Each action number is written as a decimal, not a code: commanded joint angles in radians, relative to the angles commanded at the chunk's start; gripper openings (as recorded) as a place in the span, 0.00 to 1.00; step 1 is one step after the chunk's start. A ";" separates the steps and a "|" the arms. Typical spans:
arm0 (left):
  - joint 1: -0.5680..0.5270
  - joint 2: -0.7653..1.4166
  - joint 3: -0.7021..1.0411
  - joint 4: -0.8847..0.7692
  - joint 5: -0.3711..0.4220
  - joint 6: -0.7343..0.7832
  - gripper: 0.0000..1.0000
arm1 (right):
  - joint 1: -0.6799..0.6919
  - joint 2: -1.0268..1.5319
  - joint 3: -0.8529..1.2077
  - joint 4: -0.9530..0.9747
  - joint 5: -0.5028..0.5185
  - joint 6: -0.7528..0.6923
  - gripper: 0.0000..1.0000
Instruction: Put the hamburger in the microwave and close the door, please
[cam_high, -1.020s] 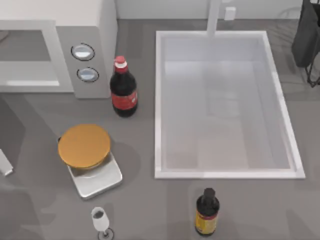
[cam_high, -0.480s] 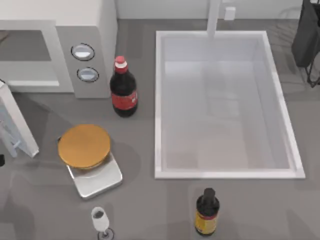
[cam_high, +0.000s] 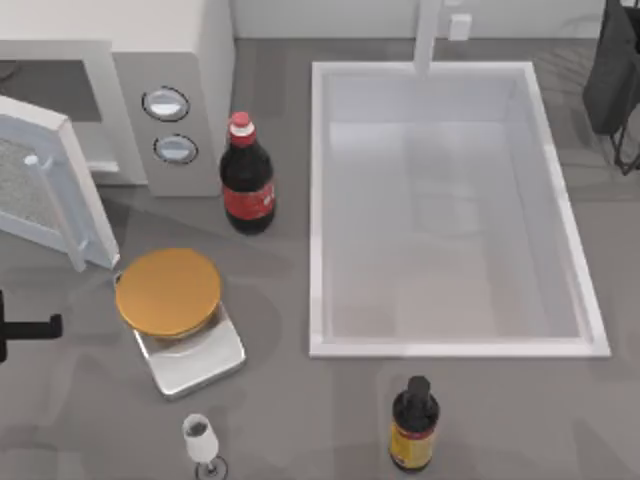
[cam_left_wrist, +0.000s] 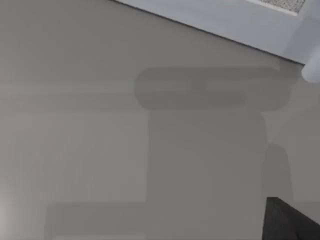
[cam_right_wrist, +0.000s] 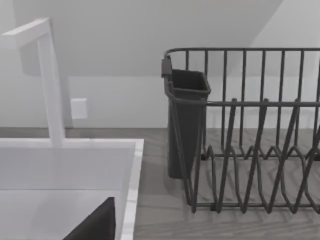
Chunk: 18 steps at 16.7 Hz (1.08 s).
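A smooth grey table (cam_high: 290, 420) carries a white boxy microwave (cam_high: 175, 60) at the back left, its door (cam_high: 50, 185) swung open. In front of the microwave sits a kitchen scale, a smooth golden pan on a square silver base (cam_high: 200, 358). The left gripper (cam_high: 25, 328) shows left of the scale; whether it is released or clenched I cannot tell. Right of the microwave stand a cola bottle (cam_high: 246, 178) and a white rectangular sink (cam_high: 450, 345).

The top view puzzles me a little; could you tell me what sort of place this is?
Most likely a rendered kitchen counter: a white microwave with its door swung open, a white sink basin with a tap, and a dark wire dish rack beside it.
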 joint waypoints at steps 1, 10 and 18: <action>0.000 0.000 0.000 0.000 0.000 0.000 0.00 | 0.000 0.000 0.000 0.000 0.000 0.000 1.00; -0.011 0.195 0.116 0.077 -0.006 -0.007 0.00 | 0.000 0.000 0.000 0.000 0.000 0.000 1.00; -0.036 0.502 0.298 0.204 -0.021 -0.021 0.00 | 0.000 0.000 0.000 0.000 0.000 0.000 1.00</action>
